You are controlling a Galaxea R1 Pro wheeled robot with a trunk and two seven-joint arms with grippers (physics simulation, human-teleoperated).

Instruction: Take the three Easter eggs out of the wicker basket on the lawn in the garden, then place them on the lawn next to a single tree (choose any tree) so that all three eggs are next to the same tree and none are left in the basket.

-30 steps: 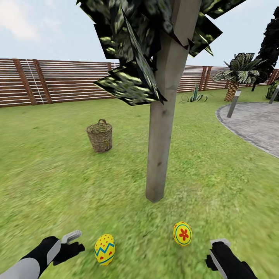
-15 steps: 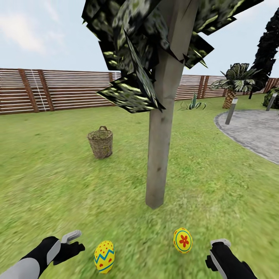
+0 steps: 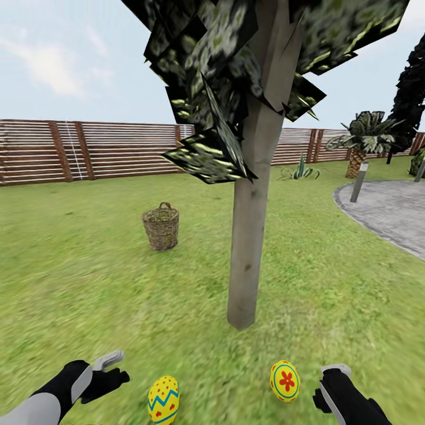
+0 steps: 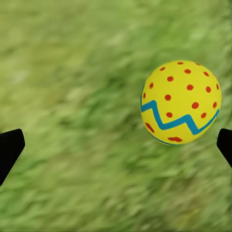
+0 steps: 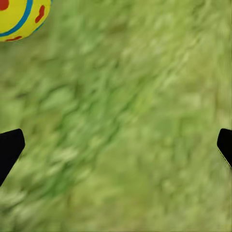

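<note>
I can read no writing or brand on anything here. On the mottled green grass of the lawn (image 3: 77,277) I see 2 smooth yellow eggs: the yellow egg with red dots and a blue zigzag band (image 3: 163,399) lies just beside my left gripper (image 3: 112,369), and the yellow egg with a red flower inside a blue ring (image 3: 285,381) lies just beside my right gripper (image 3: 330,386). Both rest near the foot of the straight, pale grey-beige tree trunk (image 3: 251,236), which is topped by angular dark green, pale-flecked leaf clumps. The brown woven wicker basket (image 3: 161,226), tapering to its base with a small loop handle at the rim, stands upright well beyond the trunk, toward the left; I cannot see into it. In the left wrist view the zigzag egg (image 4: 181,102) sits between the black fingers (image 4: 9,150), nearer one of them and touching neither; they stand wide apart. In the right wrist view the fingers (image 5: 9,150) are likewise spread wide over bare grass, with the flower egg (image 5: 21,17) off at a corner. A brown slatted wooden fence (image 3: 112,150) and a grey paved patio (image 3: 389,209) lie behind.
</note>
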